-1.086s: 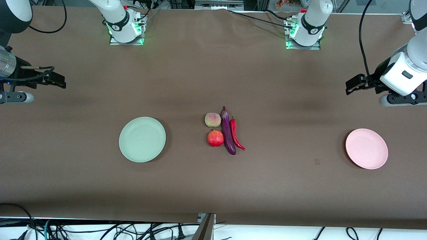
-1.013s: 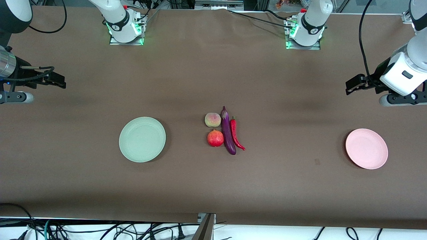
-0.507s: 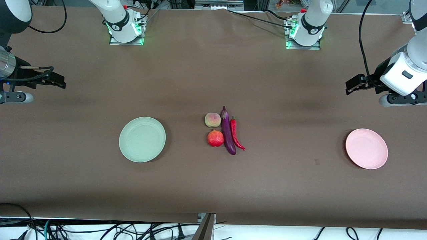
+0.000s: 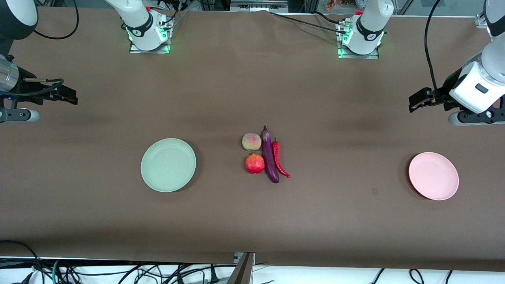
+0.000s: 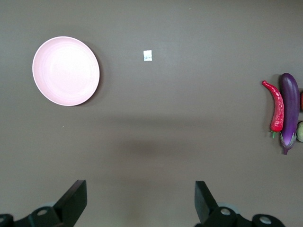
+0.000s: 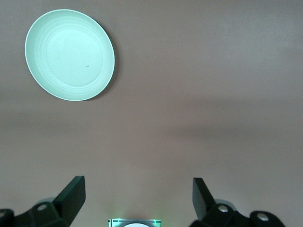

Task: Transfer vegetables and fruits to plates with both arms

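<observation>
At the table's middle lie a purple eggplant (image 4: 269,155) and a red chili pepper (image 4: 278,158) side by side, with a pale peach (image 4: 251,142) and a red pomegranate (image 4: 255,163) beside the eggplant. The mint green plate (image 4: 168,165) sits toward the right arm's end, the pink plate (image 4: 433,176) toward the left arm's end. My left gripper (image 4: 418,99) hangs open and empty over bare table near the pink plate (image 5: 66,71); its wrist view also shows the chili (image 5: 276,107) and eggplant (image 5: 289,109). My right gripper (image 4: 67,96) hangs open and empty over bare table at its end; its wrist view shows the green plate (image 6: 69,54).
A brown cloth (image 4: 252,221) covers the whole table. Both arm bases (image 4: 149,33) (image 4: 360,37) stand with green lights along the edge farthest from the front camera. Cables (image 4: 79,272) lie past the nearest edge. A small pale tag (image 5: 147,55) lies on the cloth near the pink plate.
</observation>
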Robot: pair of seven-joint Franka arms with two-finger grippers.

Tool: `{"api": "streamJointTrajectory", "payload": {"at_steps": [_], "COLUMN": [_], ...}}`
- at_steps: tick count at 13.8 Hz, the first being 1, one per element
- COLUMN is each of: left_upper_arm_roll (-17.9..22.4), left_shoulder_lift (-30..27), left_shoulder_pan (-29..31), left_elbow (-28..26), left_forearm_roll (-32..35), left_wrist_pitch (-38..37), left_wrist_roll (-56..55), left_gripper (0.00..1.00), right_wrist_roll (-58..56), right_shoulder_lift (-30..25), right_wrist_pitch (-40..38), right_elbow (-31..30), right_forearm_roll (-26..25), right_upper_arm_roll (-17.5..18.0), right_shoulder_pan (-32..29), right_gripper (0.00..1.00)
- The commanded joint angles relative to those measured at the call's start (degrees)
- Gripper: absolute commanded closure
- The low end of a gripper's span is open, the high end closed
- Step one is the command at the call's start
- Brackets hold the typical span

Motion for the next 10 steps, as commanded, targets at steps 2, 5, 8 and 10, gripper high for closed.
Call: {"api": "streamJointTrajectory", "payload": {"at_steps": [2, 5, 8, 10], "left_upper_arm_roll": [-0.17, -0.17, -0.17, -0.17], "left_shoulder_lift": [-0.15, -0.15, -0.15, -0.15], "left_shoulder_pan": [0.24, 0.24, 0.24, 0.24], "left_elbow": [0.82, 0.82, 0.82, 0.82], "left_forearm_roll": [0.39, 0.39, 0.39, 0.39], "left_wrist_pitch": [-0.78, -0.78, -0.78, -0.78], "left_wrist_roll": [0.93, 0.93, 0.93, 1.02], "left_gripper": [0.00, 0.00, 0.00, 0.00], "right_wrist_roll": [0.56, 0.21, -0.05, -0.05], "right_shoulder_lift": [0.67, 0.67, 0.67, 0.67], "right_wrist_pitch": [-0.21, -0.21, -0.21, -0.21], "right_elbow": [1.03, 1.03, 1.03, 1.03], "right_forearm_roll": [-0.01, -0.01, -0.01, -0.01], "right_upper_arm_roll": [0.08, 0.08, 0.08, 0.08], "right_shoulder_pan": [0.05, 0.05, -0.04, -0.04], "right_gripper": [0.00, 0.00, 0.00, 0.00]}}
